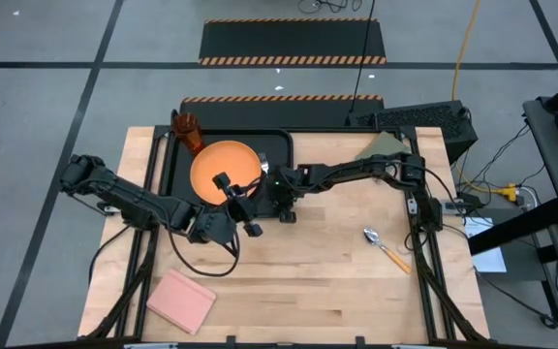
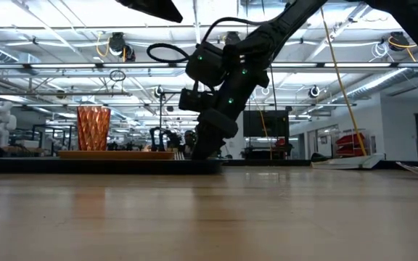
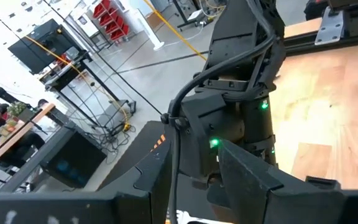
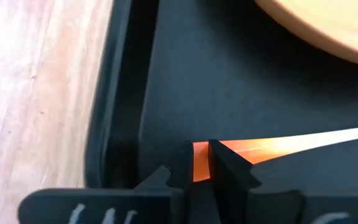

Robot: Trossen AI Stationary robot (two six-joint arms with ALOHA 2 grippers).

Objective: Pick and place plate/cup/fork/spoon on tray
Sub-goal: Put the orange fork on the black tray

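A light wooden table [image 1: 298,281] carries the black tray [image 1: 176,160] at its far edge, a pink pad [image 1: 182,301] near its front left corner, the spoon [image 1: 384,246] toward the right, and an olive-green pad [image 1: 384,143] at the far right

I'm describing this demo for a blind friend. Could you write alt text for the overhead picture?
Two dark robot arms meet over a large black rectangular tray on a wooden table; the tray holds a round orange plate and a translucent orange tumbler. A silver-bowled spoon with an orange-yellow handle lies on the wood at right, a flat pink pad at lower left.
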